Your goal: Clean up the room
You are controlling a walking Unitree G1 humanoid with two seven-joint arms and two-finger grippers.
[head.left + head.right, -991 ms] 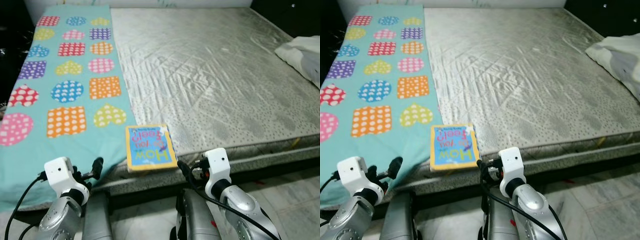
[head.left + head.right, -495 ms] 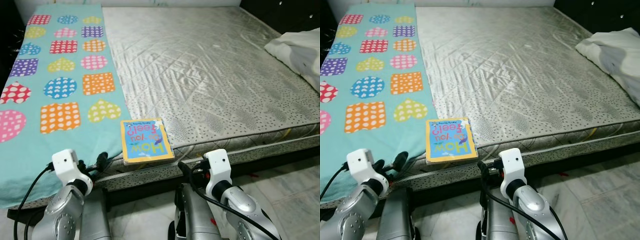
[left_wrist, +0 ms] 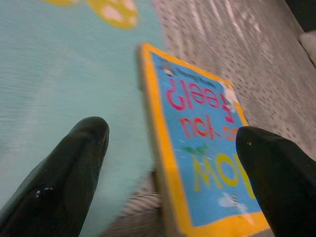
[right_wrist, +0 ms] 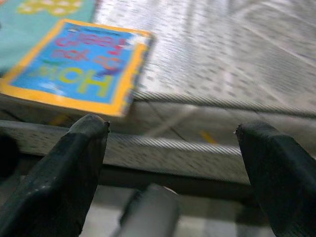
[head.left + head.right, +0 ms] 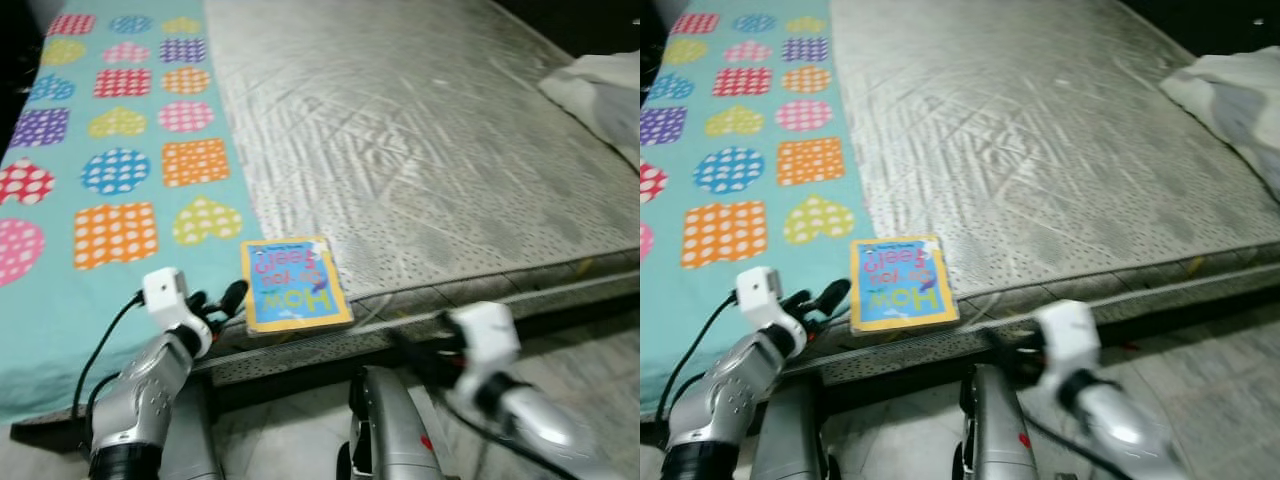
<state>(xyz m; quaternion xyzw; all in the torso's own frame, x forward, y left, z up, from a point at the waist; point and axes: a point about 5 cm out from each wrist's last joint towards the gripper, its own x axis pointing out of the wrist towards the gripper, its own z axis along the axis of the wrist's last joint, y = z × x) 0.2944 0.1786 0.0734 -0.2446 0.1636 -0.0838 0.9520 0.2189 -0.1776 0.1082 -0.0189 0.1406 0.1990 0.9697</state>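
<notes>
With its fingers spread wide, the left pincer (image 5: pixel 228 298) sits at the near edge of the bed (image 5: pixel 420 150), apparently lined up to take the children's book (image 5: pixel 290 284) just to its right. The book lies flat where polka-dot blanket (image 5: pixel 110 190) meets mattress. The right pincer (image 4: pixel 173 163), also released, hangs lower, below the bed's edge.

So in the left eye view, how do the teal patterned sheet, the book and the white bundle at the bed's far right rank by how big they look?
1. teal patterned sheet, clearly the largest.
2 and 3. book and white bundle: they look alike. The bundle lies farther from the camera and is cut off by the frame edge, so I would not rank them.
</notes>
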